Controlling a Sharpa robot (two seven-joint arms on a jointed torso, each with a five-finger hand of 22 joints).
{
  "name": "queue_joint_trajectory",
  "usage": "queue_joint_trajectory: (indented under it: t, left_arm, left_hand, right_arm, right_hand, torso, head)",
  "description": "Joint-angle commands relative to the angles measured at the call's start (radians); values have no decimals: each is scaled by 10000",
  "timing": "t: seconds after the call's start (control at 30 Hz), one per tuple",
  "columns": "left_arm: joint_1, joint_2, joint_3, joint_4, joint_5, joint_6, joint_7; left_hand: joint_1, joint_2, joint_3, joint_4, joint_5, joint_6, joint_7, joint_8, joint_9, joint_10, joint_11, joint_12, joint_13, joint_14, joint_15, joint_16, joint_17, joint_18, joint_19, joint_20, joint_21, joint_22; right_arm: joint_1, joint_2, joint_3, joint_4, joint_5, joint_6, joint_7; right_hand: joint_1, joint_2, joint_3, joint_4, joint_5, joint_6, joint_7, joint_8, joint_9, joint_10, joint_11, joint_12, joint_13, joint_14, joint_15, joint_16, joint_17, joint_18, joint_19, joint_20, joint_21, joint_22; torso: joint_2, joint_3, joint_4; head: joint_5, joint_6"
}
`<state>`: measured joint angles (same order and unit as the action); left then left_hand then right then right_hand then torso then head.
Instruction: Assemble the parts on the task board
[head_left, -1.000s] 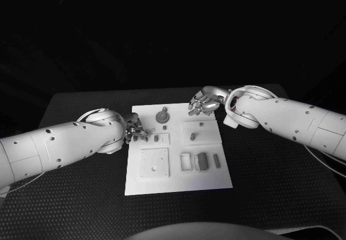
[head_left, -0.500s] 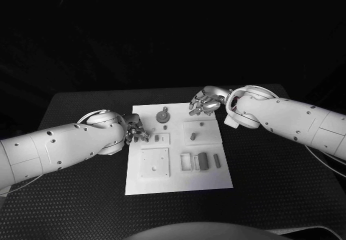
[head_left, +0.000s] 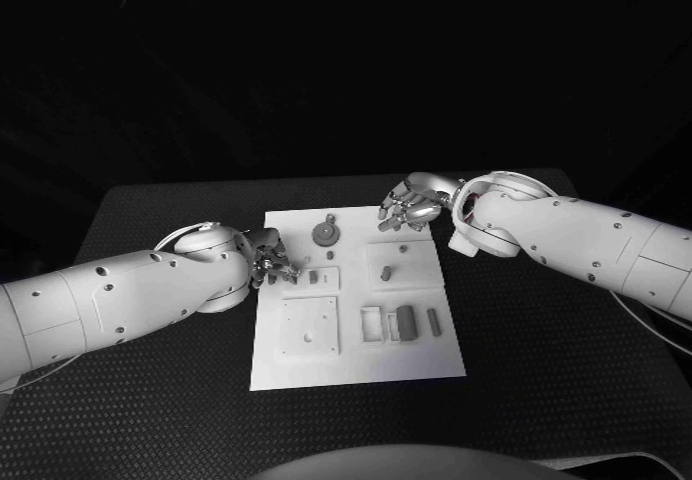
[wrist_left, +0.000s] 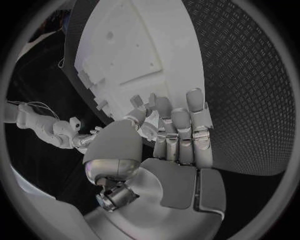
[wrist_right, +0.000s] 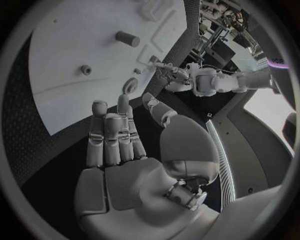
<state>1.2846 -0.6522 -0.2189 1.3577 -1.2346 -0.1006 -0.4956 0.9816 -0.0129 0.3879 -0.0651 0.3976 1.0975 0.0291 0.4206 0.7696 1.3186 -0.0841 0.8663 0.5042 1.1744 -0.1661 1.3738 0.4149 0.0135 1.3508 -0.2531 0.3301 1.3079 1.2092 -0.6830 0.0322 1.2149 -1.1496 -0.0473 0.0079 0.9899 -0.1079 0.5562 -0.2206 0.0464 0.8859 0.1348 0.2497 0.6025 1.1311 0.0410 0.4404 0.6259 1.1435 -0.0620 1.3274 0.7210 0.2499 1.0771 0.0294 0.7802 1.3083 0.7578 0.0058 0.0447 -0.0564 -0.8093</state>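
While the left hand (head_left: 271, 262) sits at the left edge of the task board (head_left: 418, 365), fingers (wrist_left: 187, 125) held close together and reaching onto the plate, I can't tell if they're pinching a small part or just touching the board; the right hand (head_left: 410, 208) hovers over the far right corner, fingers loosely spread, holding nothing. Parts: round grey disc (head_left: 326, 234) far-centre, several upright pieces (head_left: 405, 321) near-right on the board, which lies mid-worktop (head_left: 159, 420). Risk as I read it: left fingers block the head camera's view of the part, so a blind pinch could tip or nudge it, or shove the board sideways
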Motion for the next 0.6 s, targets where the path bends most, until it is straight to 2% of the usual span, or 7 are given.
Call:
queue_joint_trajectory:
  t: [0.03,0.33,0.6]
  left_arm:
    - [-21,-10,-4,30,-197,-271,182]
    - [-33,-71,-2,81,22,-460,253]
    - [-37,-70,-4,116,33,-332,270]
  left_hand:
    - [99,37,1977,-1929,38,64,-22,25,-2,90,19,-20,1,56,-83,41,9,-134,6,-82,41,190]
    - [105,23,1988,-1934,41,79,-30,29,5,110,10,-24,0,81,-90,39,10,-135,26,-89,46,188]
    - [107,15,1994,-1936,44,86,-34,30,8,121,6,-28,-2,96,-94,38,10,-135,37,-92,48,186]
  right_arm:
    - [-5,1,1,10,-2,127,94]
    - [-6,5,1,11,-2,132,95]
    - [-7,3,1,14,-1,138,100]
  right_hand:
    - [-92,-23,-7,42,37,101,186,-65,12,-48,38,66,14,-70,-30,-22,-11,119,-59,-38,-29,167]
    - [-94,-23,-7,44,37,101,186,-66,13,-48,37,66,14,-71,-30,-22,-12,119,-60,-38,-29,167]
    - [-96,-24,-7,46,37,101,186,-67,14,-49,37,66,14,-71,-30,-22,-12,119,-60,-38,-29,167]
  torso:
    - [0,-1,5]
    - [-1,-5,10]
    - [0,-2,5]
  head:
    - [5,-12]
    - [4,-6]
    - [8,-3]
